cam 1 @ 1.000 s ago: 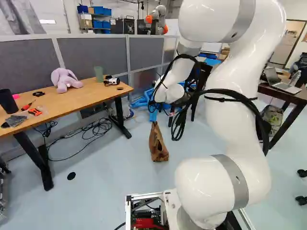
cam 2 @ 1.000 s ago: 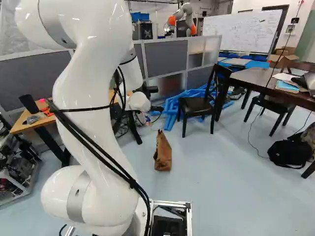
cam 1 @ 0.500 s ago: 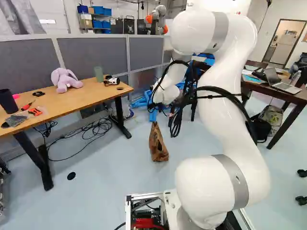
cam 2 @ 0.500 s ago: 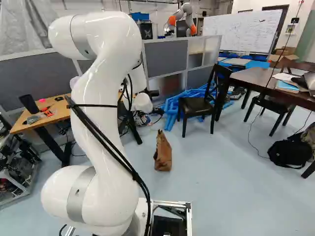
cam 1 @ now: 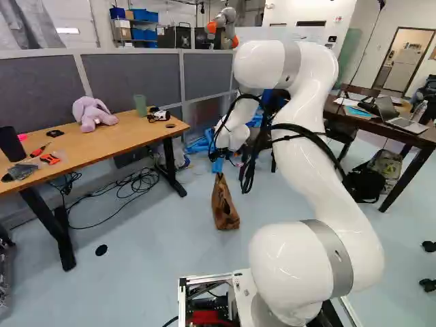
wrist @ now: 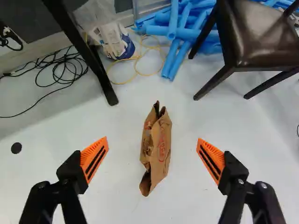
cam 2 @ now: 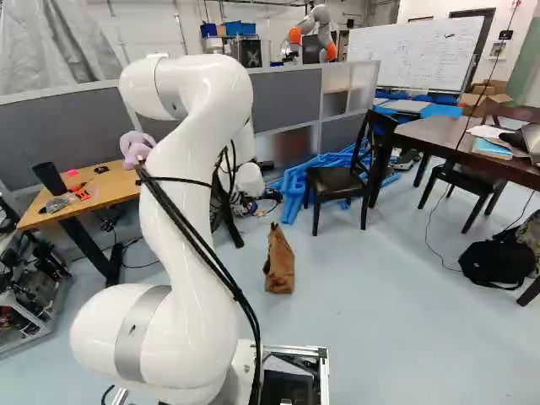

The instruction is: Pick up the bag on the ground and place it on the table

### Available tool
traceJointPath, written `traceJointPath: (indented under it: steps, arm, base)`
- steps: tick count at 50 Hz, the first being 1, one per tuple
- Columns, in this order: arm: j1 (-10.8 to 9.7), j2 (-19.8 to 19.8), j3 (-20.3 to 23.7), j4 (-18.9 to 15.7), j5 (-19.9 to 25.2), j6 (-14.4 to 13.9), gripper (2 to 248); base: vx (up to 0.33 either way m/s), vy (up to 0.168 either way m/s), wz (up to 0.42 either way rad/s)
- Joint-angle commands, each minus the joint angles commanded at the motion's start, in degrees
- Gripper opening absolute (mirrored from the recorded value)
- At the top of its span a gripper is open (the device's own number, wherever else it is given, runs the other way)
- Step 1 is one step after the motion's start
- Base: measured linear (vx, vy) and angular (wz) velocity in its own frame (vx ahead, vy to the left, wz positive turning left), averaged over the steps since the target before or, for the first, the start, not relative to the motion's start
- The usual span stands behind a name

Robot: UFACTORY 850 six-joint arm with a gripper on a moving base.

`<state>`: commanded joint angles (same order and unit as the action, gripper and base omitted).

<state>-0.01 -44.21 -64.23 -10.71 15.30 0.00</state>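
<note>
The gripper (cam 1: pixel 223 154) shows only as dark parts below the white wrist, a short way above the bag in the left base view. In the wrist view, the gripper (wrist: pixel 153 142) has its orange-padded fingers wide apart, with bare space on both sides of the bag further below. That brown paper bag (wrist: pixel 161 144) stands on the floor, untouched; the right base view shows the same bag (cam 2: pixel 279 263) ahead of the base. A light wooden table (cam 1: pixel 102 146) is at the left of the left base view.
On the wooden table are a purple plush toy (cam 1: pixel 92 114), a green cup (cam 1: pixel 140 105) and tools. Beyond the bag lie blue tubes (cam 2: pixel 295 190) and a dark chair (cam 2: pixel 342 181). A dark table (cam 2: pixel 447 139) and black backpack (cam 2: pixel 494 263) are farther right. Another robot (cam 2: pixel 314 34) stands behind the partitions.
My arm's upper part has swung forward and down, away from the cameras, while its wrist has shifted only slightly. The base and the bag have stayed put.
</note>
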Motion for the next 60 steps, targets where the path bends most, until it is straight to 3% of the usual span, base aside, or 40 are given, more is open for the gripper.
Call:
traceJointPath:
  steps: [21,60]
  arm:
    - [-0.3,-6.6,-6.8,-1.1,-4.8,0.0,247]
    - [-0.6,-14.5,-12.2,-1.2,-15.7,0.0,247]
  base:
    - [0.0,0.0,0.0]
    - [0.0,0.0,0.0]
